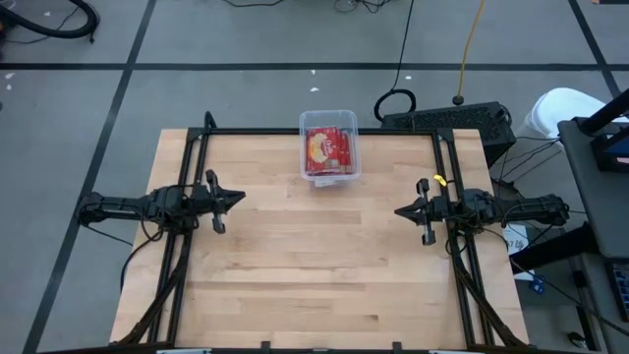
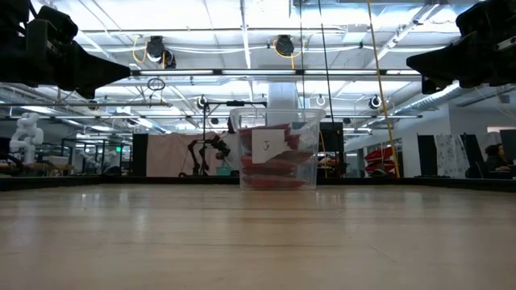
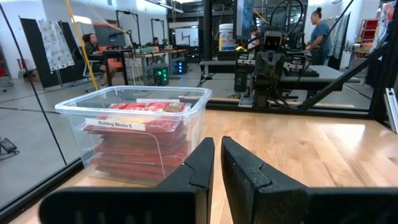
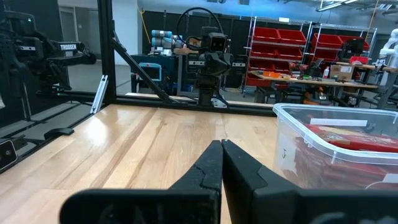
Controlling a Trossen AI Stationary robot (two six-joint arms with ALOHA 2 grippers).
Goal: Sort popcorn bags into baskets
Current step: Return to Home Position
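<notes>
A clear plastic tub point(image 1: 330, 147) stands by the table's far edge, near the middle. Red popcorn bags point(image 1: 327, 149) lie stacked flat inside it, the top one showing its popcorn picture. The tub point(image 3: 134, 134) and its red stack point(image 3: 142, 140) show in the left wrist view, and the tub point(image 4: 339, 149) in the right wrist view. My left gripper point(image 1: 240, 200) hovers at the table's left side, shut and empty. My right gripper point(image 1: 399, 211) hovers at the right side, shut and empty. Both point toward the table's middle.
A black frame point(image 1: 319, 131) runs along the table's far edge and down both sides. The wooden top point(image 1: 314, 265) between the grippers and toward the near edge is bare. People point(image 3: 320, 31) stand in the room beyond the table.
</notes>
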